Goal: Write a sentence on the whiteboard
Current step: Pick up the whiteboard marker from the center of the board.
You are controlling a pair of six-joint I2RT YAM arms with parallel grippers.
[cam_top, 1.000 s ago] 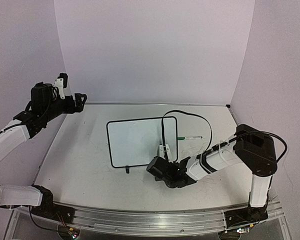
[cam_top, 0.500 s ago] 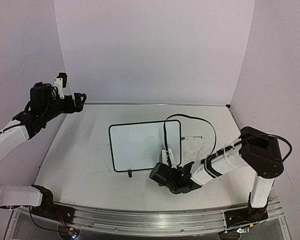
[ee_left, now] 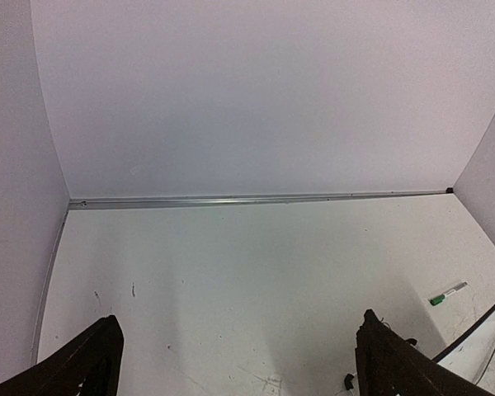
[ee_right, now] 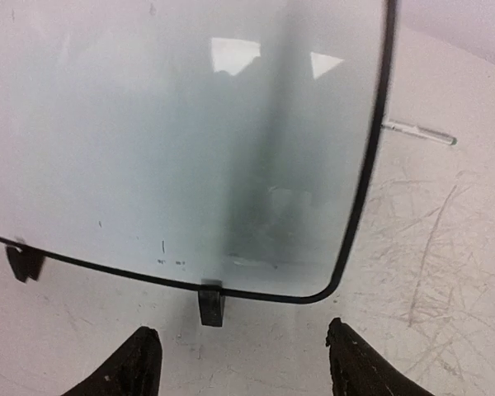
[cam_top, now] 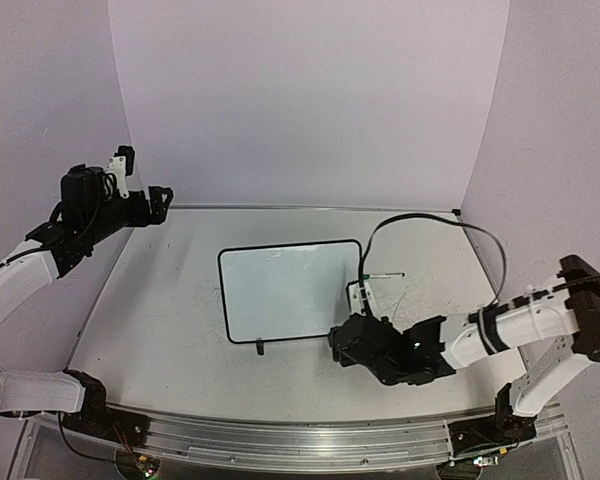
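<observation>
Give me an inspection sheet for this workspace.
Surface: white table, faint grey scribbles, mostly right of the board.
Job's things: whiteboard on the table, no writing seen.
Clutter: green-capped marker lying beside the board's right edge.
Grippers: left gripper open, empty, raised at far left; right gripper open, empty, at the board's near right corner.
Cables: black cable looping above the right arm.
Surroundings: plain pale walls; nothing else seen.

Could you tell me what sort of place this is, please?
Probably a robot test booth: left arm and right arm on a metal rail, plain walls enclosing the table, one whiteboard.
</observation>
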